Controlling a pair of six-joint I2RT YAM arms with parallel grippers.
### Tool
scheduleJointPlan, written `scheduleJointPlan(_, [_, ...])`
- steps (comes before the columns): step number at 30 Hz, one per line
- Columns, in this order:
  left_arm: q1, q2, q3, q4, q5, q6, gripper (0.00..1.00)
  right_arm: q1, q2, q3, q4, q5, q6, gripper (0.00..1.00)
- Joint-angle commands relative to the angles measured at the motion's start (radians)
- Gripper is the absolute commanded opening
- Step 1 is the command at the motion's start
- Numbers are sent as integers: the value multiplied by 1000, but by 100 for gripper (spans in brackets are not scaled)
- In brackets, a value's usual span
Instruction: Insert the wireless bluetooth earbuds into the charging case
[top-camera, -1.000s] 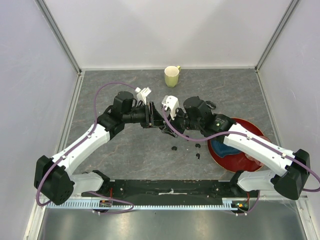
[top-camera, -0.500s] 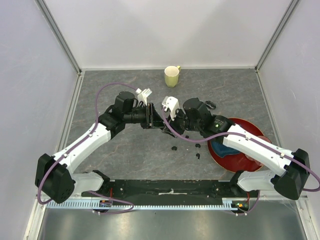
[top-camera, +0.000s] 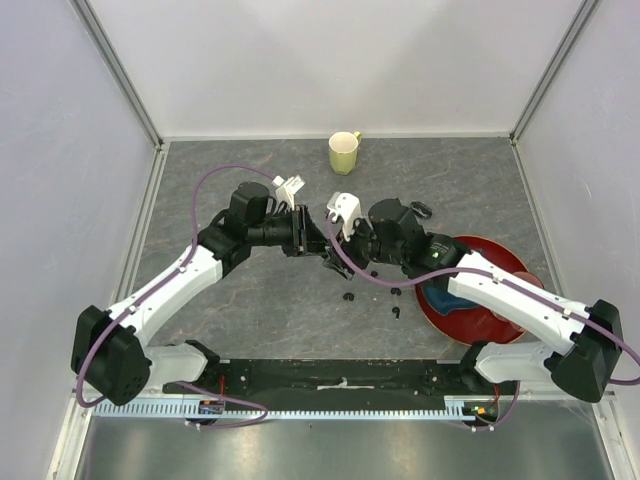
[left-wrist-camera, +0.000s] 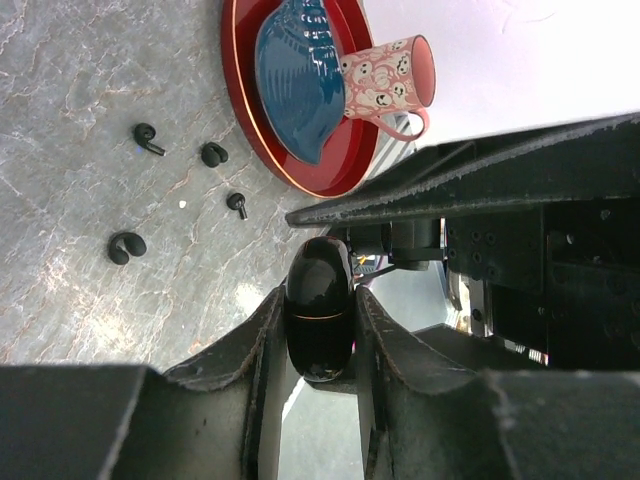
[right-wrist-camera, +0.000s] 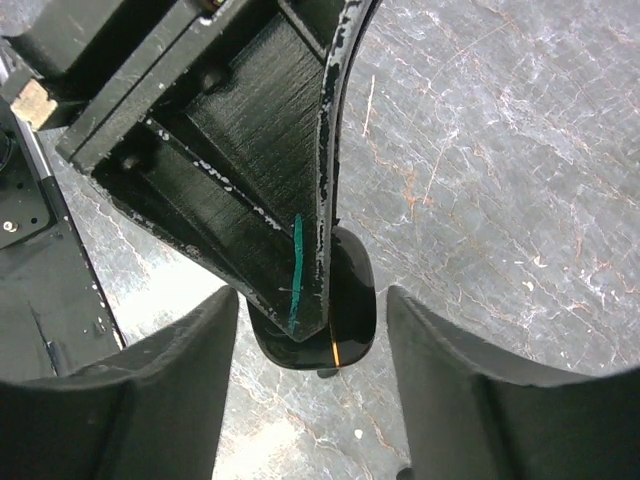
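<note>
Black charging case (left-wrist-camera: 320, 300), half-hidden by fingers, sits clamped in left gripper (left-wrist-camera: 318, 312); right gripper (right-wrist-camera: 310, 312) stands spread.

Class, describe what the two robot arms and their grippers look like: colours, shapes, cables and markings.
The left arm and right arm have white shells with black joints; a purple cable loops along each. Each wrist carries a white bracket. The left gripper and right gripper have matte black, scuffed, tapering fingers; one left finger bears a teal streak.
</note>
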Motion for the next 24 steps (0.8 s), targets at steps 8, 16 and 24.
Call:
scheduleJointPlan(8, [-1,-68,6,2,-116,64,2,3,-128,-42,61,44,31,94])
scheduleJointPlan(16, [16,-161,31,-106,-319,175,2,-13,-280,-106,99,261,179,98])
scheduleJointPlan(24, [16,-375,-46,27,-428,278,2,-257,-195,-34,67,27,593,98])
